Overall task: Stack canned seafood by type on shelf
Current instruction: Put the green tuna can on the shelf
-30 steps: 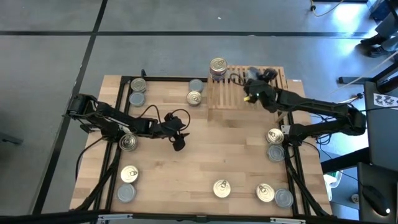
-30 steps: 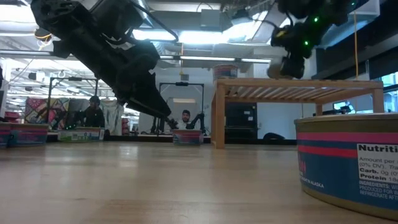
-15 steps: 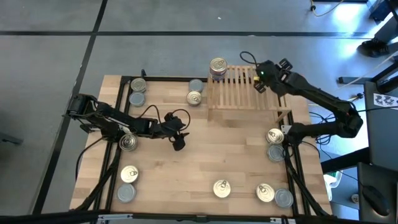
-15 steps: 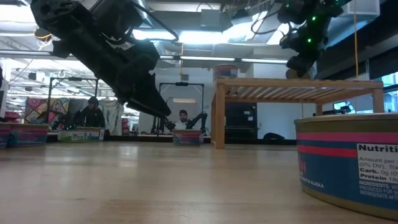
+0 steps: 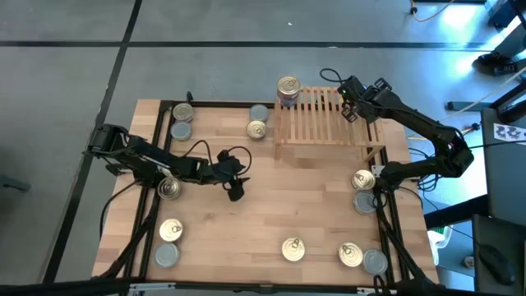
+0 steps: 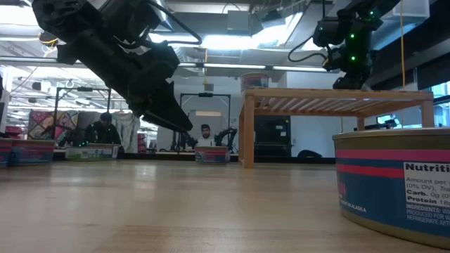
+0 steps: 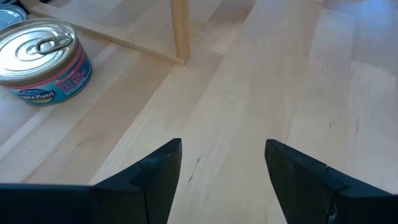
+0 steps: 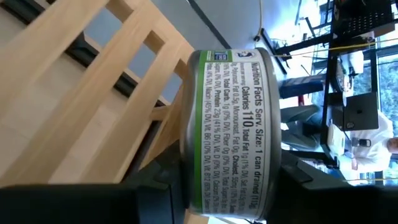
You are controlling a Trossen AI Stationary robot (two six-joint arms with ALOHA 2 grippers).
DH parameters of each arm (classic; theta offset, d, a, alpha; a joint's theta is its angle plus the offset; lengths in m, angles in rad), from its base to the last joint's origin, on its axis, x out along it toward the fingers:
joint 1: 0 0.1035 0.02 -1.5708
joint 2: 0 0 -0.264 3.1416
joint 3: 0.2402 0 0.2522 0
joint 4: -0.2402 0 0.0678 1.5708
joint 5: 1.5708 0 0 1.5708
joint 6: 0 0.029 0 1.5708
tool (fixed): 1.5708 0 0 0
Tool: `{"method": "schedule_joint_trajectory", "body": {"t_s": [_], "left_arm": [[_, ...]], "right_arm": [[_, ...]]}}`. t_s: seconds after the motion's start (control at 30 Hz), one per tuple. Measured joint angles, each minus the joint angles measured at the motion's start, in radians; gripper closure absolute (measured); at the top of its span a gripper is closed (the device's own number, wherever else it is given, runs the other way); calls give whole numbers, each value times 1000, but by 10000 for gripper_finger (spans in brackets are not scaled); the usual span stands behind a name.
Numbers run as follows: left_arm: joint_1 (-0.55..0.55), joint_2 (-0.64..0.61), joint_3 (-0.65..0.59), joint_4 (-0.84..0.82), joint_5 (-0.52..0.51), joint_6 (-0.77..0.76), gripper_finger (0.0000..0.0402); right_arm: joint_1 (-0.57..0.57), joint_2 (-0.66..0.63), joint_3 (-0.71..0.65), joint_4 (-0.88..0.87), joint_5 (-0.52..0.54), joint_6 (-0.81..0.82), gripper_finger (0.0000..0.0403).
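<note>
Cans scattered round table edges in high view; one green-label can clamped between right gripper fingers, pinched across its flat faces, so held roughly upright with some tilt, not on edge. Right gripper at upper right of high view, over right end of slatted shelf, slats directly beneath in wrist view. Stack of pink-label cans at shelf's far left corner, well apart from held can, toward frame left.

Judgement: green-label can is a different type from pink stack, so free right end of shelf is likely spot. Coming move: lower can onto slats, flat face down. Risk: released tilted, could tip over on shelf.

Left gripper at centre left of high view, low over bare table, fingers spread wide, holding nothing. Pink-label can just beside shelf leg, at upper left of left wrist view, nearer left arm than right. Left arm waiting.
</note>
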Motion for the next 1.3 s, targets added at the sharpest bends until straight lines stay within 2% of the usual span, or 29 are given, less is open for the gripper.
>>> {"method": "schedule_joint_trajectory", "body": {"t_s": [0.23,0.47,0.57,0.77,1.03,1.1,1.23,1.3], "left_arm": [[0,0,0,0,0,-1,173],[0,0,0,0,0,-1,173],[0,0,0,0,0,-1,173],[0,0,0,0,0,0,173],[0,0,0,0,0,-1,173],[0,0,0,0,0,-1,173],[0,0,0,0,-2,-2,173],[0,0,0,0,-4,-8,173]], "right_arm": [[0,0,0,-22,-54,-1,178],[1,0,0,-31,-91,-1,138],[1,0,1,-59,-101,-2,133],[1,-1,63,-148,-202,4,130],[1,-2,76,-125,-244,6,130],[1,-2,58,-106,-236,6,130],[1,-2,32,-63,-118,-5,130],[1,-2,30,-44,-100,-18,130]]}}
